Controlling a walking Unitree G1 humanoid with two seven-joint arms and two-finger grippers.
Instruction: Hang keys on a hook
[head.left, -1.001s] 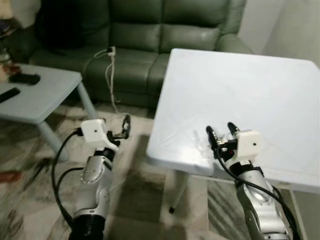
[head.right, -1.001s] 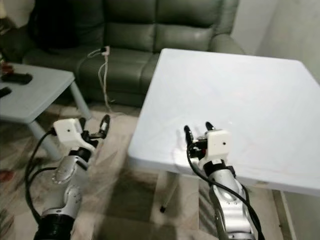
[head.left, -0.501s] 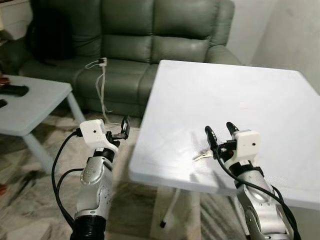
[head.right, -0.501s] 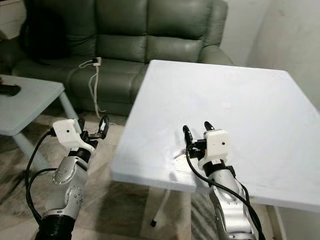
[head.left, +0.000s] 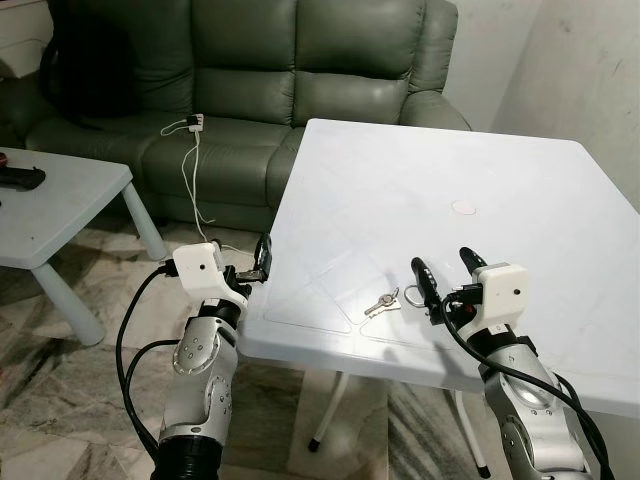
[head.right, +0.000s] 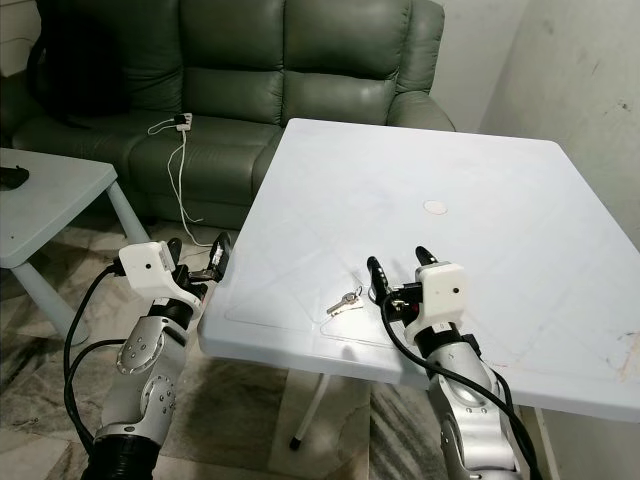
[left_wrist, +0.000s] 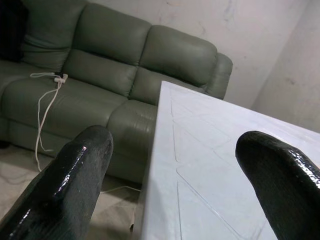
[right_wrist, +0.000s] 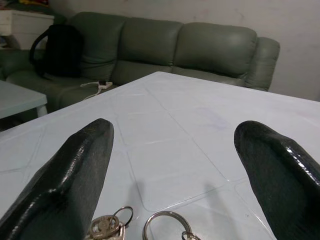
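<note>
A small bunch of keys (head.left: 382, 302) with a metal ring lies flat on the white table (head.left: 450, 160), near its front edge. My right gripper (head.left: 441, 262) hovers just right of the keys, a little above the tabletop, open and holding nothing. The right wrist view has the keys (right_wrist: 107, 227) and their ring (right_wrist: 165, 225) low between the two spread fingers (right_wrist: 75, 170). My left gripper (head.left: 255, 265) is held up at the table's front left corner, open and empty, pointing along the table's left edge (left_wrist: 165, 165).
A green leather sofa (head.left: 300, 60) stands behind the table, with a white charger and cable (head.left: 190, 130) on its seat and a black bag (right_wrist: 62, 50) at its far end. A low pale blue table (head.left: 50, 200) carrying a black remote (head.left: 20, 177) is at the left. Marble floor lies between.
The whole view has shifted as the camera came closer to the white table. The keys have come out from behind the right gripper and now lie just left of it.
</note>
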